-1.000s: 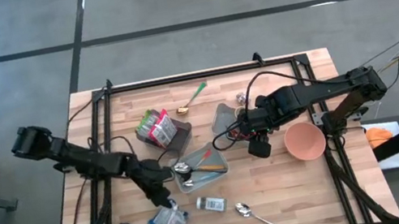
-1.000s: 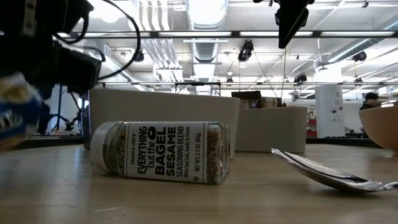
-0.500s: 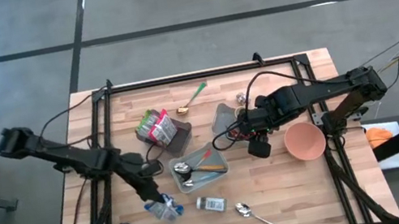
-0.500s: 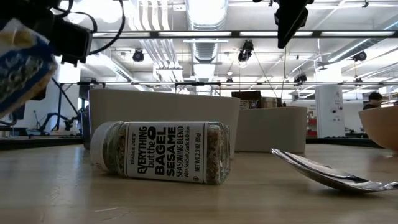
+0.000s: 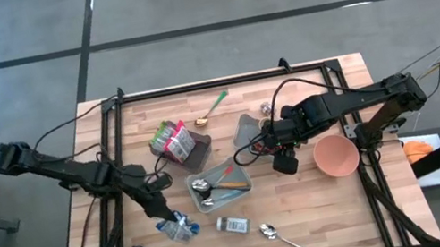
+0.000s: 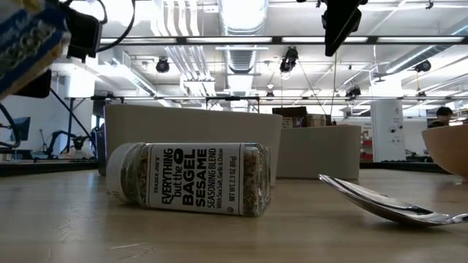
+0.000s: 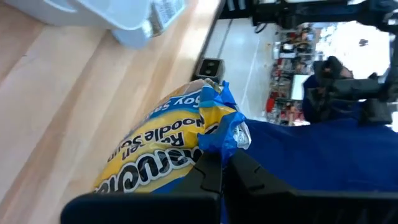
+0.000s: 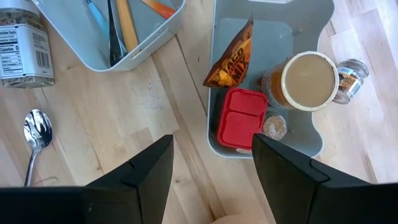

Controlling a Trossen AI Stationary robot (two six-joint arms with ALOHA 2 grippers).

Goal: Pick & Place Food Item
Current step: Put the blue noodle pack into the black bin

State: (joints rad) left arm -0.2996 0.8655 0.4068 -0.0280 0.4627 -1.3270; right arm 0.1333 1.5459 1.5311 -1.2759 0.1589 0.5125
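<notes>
Table [image 5: 336,212] fills lower centre of the high view. Cutlery tray [image 5: 220,184] mid-table, seasoning jar [image 5: 234,224] just below it, spoon [image 5: 278,237] lower right of jar. Noodle packet [image 5: 180,228] lower left of tray, held off the table. Snack bags [image 5: 170,139] upper left, bowl [image 5: 336,156] right, second tray [image 8: 273,81] between.

Seasoning jar [image 6: 189,180] lying on side, label: "TRADER JOE'S EVERYTHING but the BAGEL SESAME SEASONING BLEND", smaller line beneath partly legible.
Noodle packet [image 7: 169,148], yellow-blue, partial print: "Noodle Soup", larger brand letters cut off.
</notes>
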